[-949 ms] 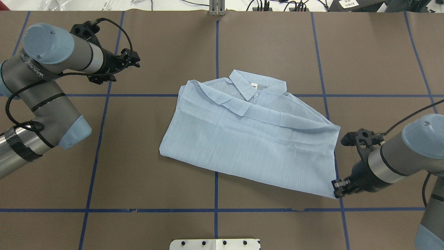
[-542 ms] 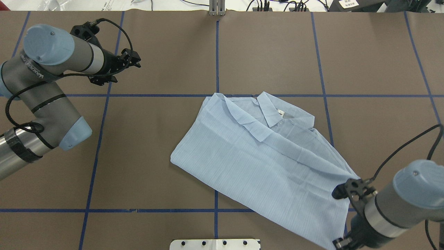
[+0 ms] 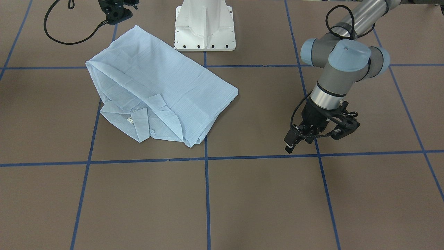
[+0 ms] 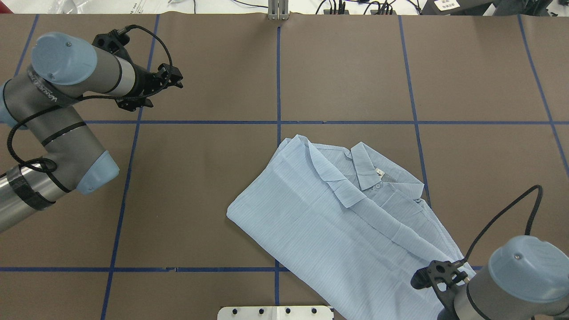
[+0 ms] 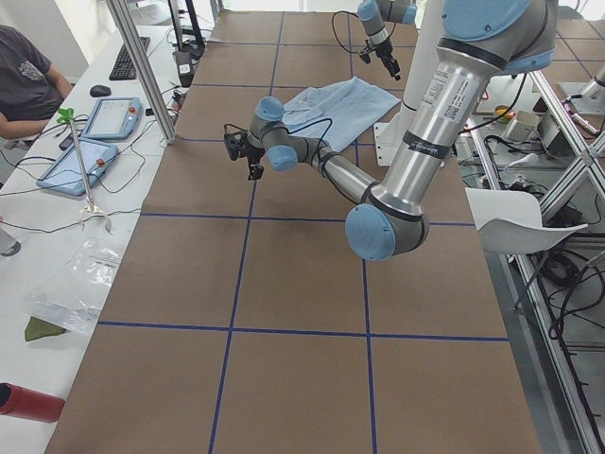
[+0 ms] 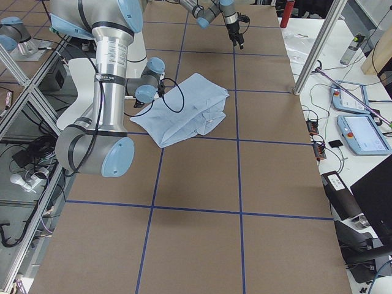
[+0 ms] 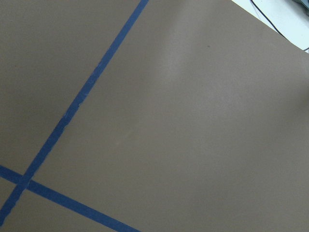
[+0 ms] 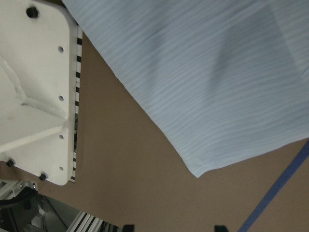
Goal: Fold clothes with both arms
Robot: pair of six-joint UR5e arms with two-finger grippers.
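The brown table is crossed by a grid of blue tape lines. Along the table's far edge runs a white bench. On it lie a tablet, a second tablet, a keyboard, a mouse, a clear plastic bag and a red cylinder, with a seated person beside it.

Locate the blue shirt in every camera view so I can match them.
Front-facing: shirt upper left of centre.
Overhead: shirt lower right of centre.
Exterior left: shirt top centre, far.
Exterior right: shirt upper left of centre.
Left wrist: not in it.
Right wrist: shirt fills upper right.
Landmark: white pedestal base beside the shirt's hem.
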